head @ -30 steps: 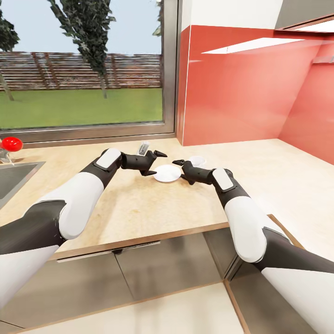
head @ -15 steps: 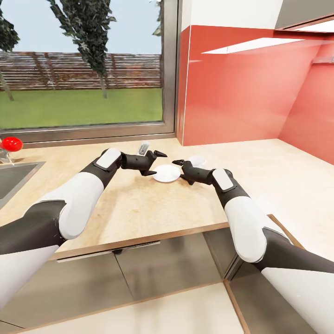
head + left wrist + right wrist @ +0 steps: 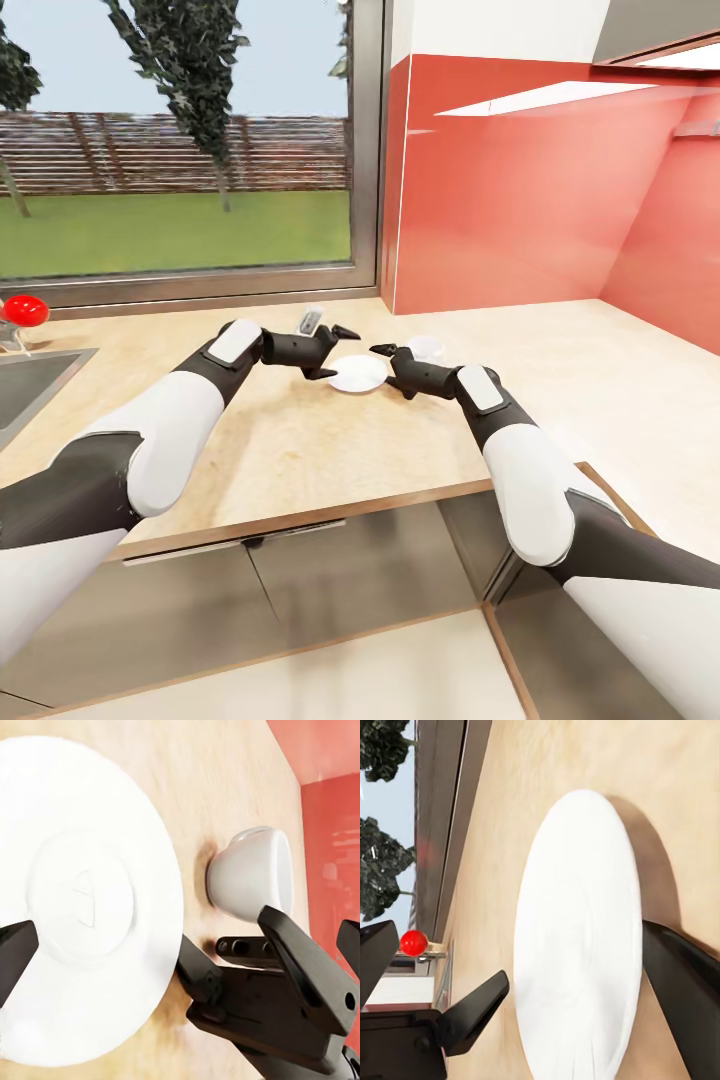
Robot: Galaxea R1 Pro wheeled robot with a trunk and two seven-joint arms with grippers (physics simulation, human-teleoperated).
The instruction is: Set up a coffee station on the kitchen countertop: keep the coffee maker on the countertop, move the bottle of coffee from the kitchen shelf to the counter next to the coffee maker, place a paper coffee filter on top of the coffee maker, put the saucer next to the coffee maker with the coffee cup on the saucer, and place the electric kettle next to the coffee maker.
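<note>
The saucer [image 3: 358, 373] is a plain white plate lying flat on the kitchen countertop [image 3: 290, 440]. The white coffee cup [image 3: 425, 347] stands just to its right, apart from it. My left gripper [image 3: 340, 352] is open at the saucer's left rim, and my right gripper [image 3: 388, 371] is open at its right rim, between saucer and cup. The left wrist view looks down on the saucer [image 3: 82, 900], the cup [image 3: 247, 874] and the right gripper's fingers [image 3: 300, 967]. In the right wrist view the saucer [image 3: 585, 937] lies between my open fingers [image 3: 682, 990]. Nothing is held.
A small pale object [image 3: 310, 320] stands behind the left wrist; I cannot tell what it is. A sink [image 3: 30, 385] with a red knob [image 3: 25, 310] is at the far left. The window sill runs behind, and a red wall [image 3: 520, 200] closes the back right corner.
The right arm has crept very slightly toward the saucer. The saucer has shifted very slightly left. The left arm and cup have not moved.
</note>
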